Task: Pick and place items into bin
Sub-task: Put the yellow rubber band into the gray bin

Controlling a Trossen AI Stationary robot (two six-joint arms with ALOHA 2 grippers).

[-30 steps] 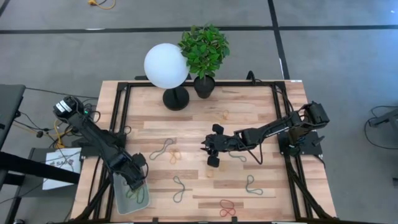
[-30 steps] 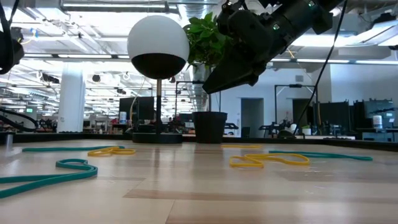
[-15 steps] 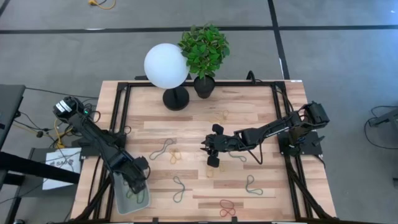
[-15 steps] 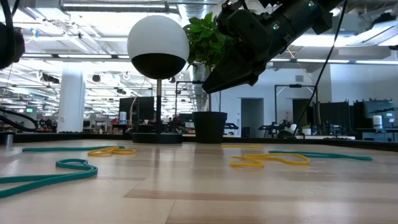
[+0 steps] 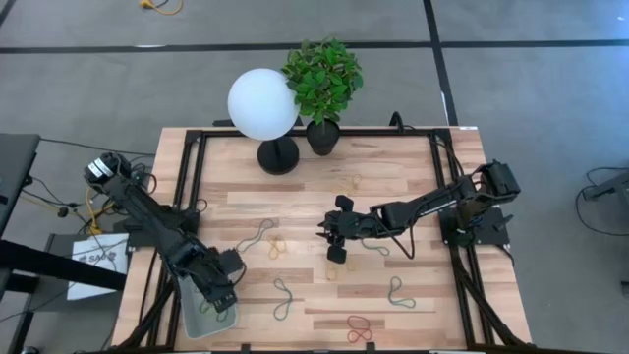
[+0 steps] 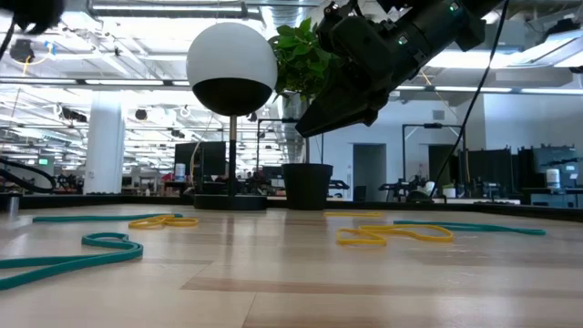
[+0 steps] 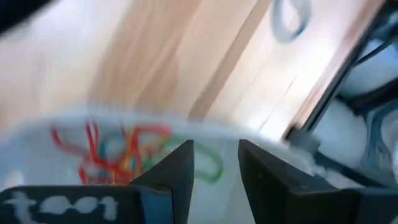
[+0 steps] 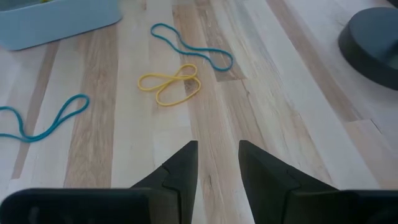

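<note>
— What do I have on screen, biggest first?
— I see the wooden counter (image 5: 409, 186), with a white globe lamp (image 5: 262, 103) and a potted plant (image 5: 322, 79) at its far edge.

— And my arms?
— My left jaws (image 5: 218, 292) hang over the bin (image 5: 193, 321) at the near left corner; my right jaws (image 5: 332, 236) hover above the middle of the counter.

— State of the jaws?
— Both pairs stand a little apart with nothing between them. My left wrist view looks past its fingers (image 7: 174, 177) into the bin, my right past its fingers (image 8: 180, 168) onto wood with bands on it.

— Where are the items?
— In the bin lies a tangle of red, orange and green bands (image 7: 118, 152). Loose ones are scattered on the counter: a teal loop (image 8: 191, 45) and a yellow one (image 8: 171, 84) left of the right jaws, more teal ones nearer (image 5: 282, 297) and to the right (image 5: 397, 293), and a red one (image 5: 359, 327) by the near edge
</note>
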